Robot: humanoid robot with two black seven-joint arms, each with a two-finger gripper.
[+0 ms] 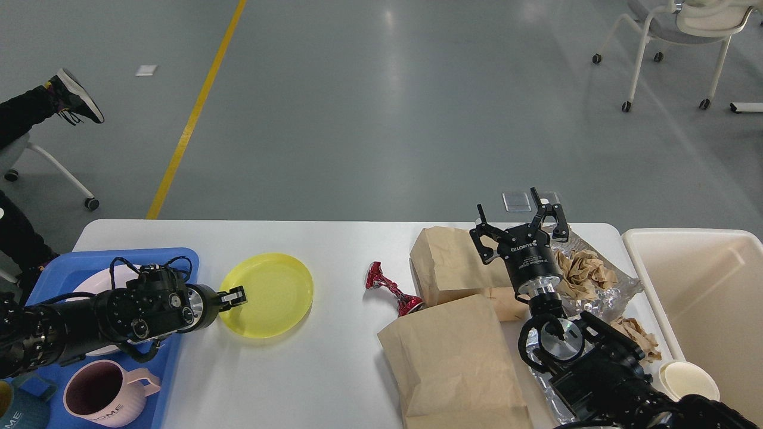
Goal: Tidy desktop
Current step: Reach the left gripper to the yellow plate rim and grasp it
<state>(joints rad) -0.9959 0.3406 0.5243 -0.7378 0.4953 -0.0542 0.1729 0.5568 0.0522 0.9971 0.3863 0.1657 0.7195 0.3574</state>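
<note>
Gripping the round yellow translucent plastic plate point(267, 295) by its rim on the large white surface point(334, 250), left gripper point(235, 297) fingers pinch it; right gripper point(517, 223) fingers spread wide, empty

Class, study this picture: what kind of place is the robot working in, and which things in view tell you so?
Probably an indoor lab or workshop hall, not a home. The signs: a wide grey polished floor with a yellow marking line, wheeled office chairs, and a white desktop staged with litter and dishes for a robot's tidying trial.
</note>
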